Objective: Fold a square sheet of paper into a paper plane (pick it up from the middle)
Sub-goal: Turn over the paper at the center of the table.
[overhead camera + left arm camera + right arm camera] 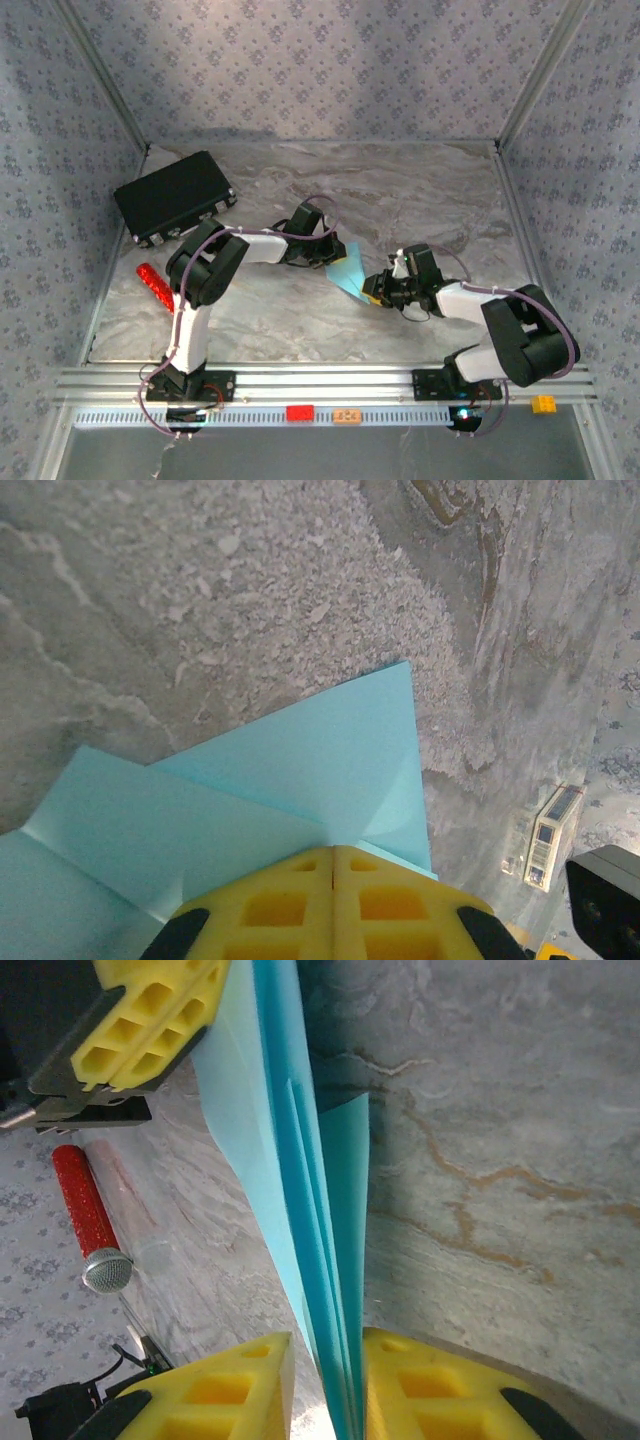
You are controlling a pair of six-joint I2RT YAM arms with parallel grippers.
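Your left gripper (333,855) is clamped tight on the part-folded sheet of paper (348,270), held mid-table. Your right gripper (328,1340) straddles its folds, narrowly apart; grip unclear. Likely light, floppy, slippery: pinch the layered crease.

**Legible text, labels, brands, numbers, signs:** none can be read.

**Entries noted as unreadable, placed relative to the blue paper (348,270):**

1. Patterned strip (250,417), set along the rail (330,382) at the worktop's near edge, well nearer than the blue paper. Fine regular marks are seen along it. They are too small to be made out as figures or letters.

2. Small pale block (548,838) with dark windows, seen in the left wrist view to the right of the blue paper. No characters can be made out on its face.
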